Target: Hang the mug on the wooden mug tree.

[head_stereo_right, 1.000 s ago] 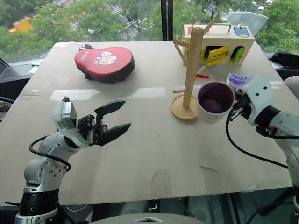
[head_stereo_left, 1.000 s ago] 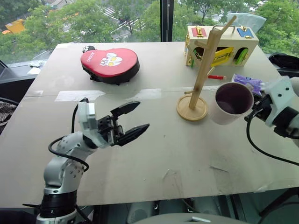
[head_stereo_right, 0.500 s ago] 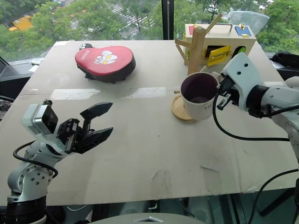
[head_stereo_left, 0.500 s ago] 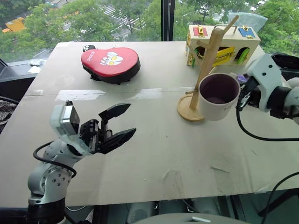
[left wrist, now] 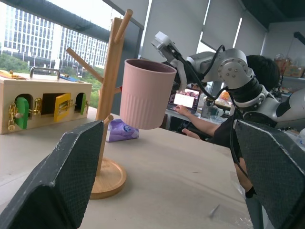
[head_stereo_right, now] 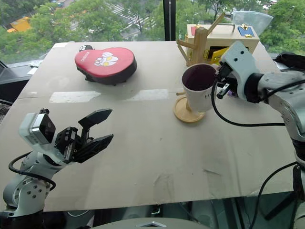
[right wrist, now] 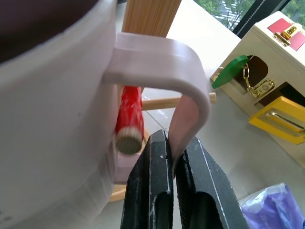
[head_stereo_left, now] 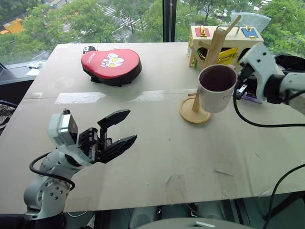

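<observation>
From the head view, the right pincer (head_stereo_left: 241,78) held the mug (head_stereo_left: 217,88) in the air, just beside the wooden mug tree (head_stereo_left: 206,71), while the left pincer (head_stereo_left: 118,130) hovered wide open over the desk (head_stereo_left: 157,143). From the right wrist, the fingers (right wrist: 152,191) pinched only the thin handle (right wrist: 183,86), so the mug could swivel or knock a peg (right wrist: 177,101) and miss it.

A white ceramic mug with a dark maroon inside (head_stereo_left: 217,88) hangs in the air, upright, against the light wooden mug tree (head_stereo_left: 205,71), carried by the robot's right gripper (head_stereo_left: 239,83). The left gripper (head_stereo_left: 125,129) hovers open above the beige table (head_stereo_left: 157,157).
</observation>
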`<state>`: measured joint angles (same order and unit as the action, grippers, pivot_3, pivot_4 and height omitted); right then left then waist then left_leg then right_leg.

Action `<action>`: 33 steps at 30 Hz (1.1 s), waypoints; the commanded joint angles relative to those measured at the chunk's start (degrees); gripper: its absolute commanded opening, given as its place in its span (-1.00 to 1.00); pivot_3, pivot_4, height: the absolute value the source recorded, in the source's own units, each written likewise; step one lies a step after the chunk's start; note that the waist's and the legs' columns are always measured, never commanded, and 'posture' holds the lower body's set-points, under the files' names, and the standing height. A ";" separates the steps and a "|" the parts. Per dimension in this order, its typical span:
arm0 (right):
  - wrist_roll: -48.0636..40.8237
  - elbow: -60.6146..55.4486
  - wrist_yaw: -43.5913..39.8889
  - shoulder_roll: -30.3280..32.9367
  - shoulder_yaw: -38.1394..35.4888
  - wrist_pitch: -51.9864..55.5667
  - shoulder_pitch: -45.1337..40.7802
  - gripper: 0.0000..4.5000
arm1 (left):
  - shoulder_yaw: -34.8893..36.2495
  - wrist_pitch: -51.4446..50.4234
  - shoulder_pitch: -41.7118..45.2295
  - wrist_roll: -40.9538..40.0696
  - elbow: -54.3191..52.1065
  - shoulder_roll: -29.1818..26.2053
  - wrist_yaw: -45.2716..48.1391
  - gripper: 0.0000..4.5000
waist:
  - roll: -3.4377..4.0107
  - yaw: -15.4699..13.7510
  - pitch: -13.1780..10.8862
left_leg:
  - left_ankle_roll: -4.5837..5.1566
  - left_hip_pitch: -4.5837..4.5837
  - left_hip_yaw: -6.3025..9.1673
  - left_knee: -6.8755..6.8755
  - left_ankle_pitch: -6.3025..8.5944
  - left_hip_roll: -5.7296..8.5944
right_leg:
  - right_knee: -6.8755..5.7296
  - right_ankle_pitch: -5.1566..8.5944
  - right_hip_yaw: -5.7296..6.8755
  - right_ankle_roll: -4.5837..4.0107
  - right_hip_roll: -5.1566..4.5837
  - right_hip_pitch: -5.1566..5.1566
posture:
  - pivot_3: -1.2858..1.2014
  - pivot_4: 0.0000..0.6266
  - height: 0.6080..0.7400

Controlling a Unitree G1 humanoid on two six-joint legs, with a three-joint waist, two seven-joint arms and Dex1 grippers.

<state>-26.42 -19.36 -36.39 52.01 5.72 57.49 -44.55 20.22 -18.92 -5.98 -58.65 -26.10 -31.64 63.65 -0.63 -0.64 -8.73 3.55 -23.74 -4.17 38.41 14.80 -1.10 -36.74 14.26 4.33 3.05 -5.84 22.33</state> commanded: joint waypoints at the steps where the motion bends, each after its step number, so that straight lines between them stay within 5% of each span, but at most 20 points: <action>1: 3.56 3.04 -0.33 -1.08 1.10 -3.32 -1.95 -0.98 | 1.65 1.33 -0.73 -0.73 -1.70 0.12 0.80 1.00 | 0.00 -0.06 0.00 | 0.00 -0.02 0.00 0.00 0.00 0.00 | 0.00 0.00 0.01 0.00 0.00 0.00 | 0.03 -0.52 1.00; 5: 5.15 4.90 -1.93 -1.55 1.67 -5.26 -1.89 -0.59 | 2.05 1.87 -2.03 -0.93 -2.02 0.15 1.10 1.00 | 0.00 -0.12 -0.01 | 0.00 -0.04 -0.01 0.00 0.00 0.03 | 0.01 0.00 0.02 0.00 -0.02 0.00 | 0.03 -0.52 1.00; 10: 3.66 1.74 -2.78 -0.76 -2.09 -2.44 -0.16 0.44 | 2.50 2.27 -3.24 -0.88 -2.10 0.35 1.54 1.00 | 0.00 -0.01 -0.01 | 0.00 -0.03 0.00 -0.01 0.00 0.01 | 0.01 0.00 0.03 0.00 -0.01 0.01 | 0.03 -0.52 1.00; 21: -0.50 -5.40 -7.32 5.54 -13.15 -1.41 7.78 0.44 | 1.31 2.14 -1.67 0.00 -0.30 0.55 2.48 1.00 | 0.00 -0.09 -0.01 | 0.00 -0.02 0.03 -0.01 0.00 0.00 | 0.01 0.00 0.07 0.00 -0.04 0.00 | 0.03 -0.52 1.00; 27: -3.11 -10.43 -10.56 1.19 -29.91 -9.41 28.82 0.44 | 0.13 2.07 -1.78 1.97 0.97 0.70 2.15 1.00 | -0.07 -0.30 0.00 | 0.01 -0.05 0.07 -0.01 0.01 0.01 | 0.08 0.00 0.16 0.01 -0.06 -0.08 | 0.03 -0.52 1.00; 33: -2.66 -11.68 -14.32 -4.90 -38.60 -19.41 49.10 0.44 | -0.82 3.52 -6.68 10.89 3.79 -0.64 0.27 1.00 | -0.03 -0.07 0.00 | 0.01 0.05 0.05 -0.04 0.01 -0.01 | 0.05 0.01 0.07 0.02 0.01 -0.10 | 0.03 -0.52 1.00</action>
<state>-29.42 -28.94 -49.86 47.12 -28.39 41.73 2.91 19.22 -16.46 -11.74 -50.34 -22.36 -31.21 64.51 -0.66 -0.71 -8.73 3.56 -23.69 -4.13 38.37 14.81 -1.13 -36.70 14.26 4.40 3.07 -5.82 22.23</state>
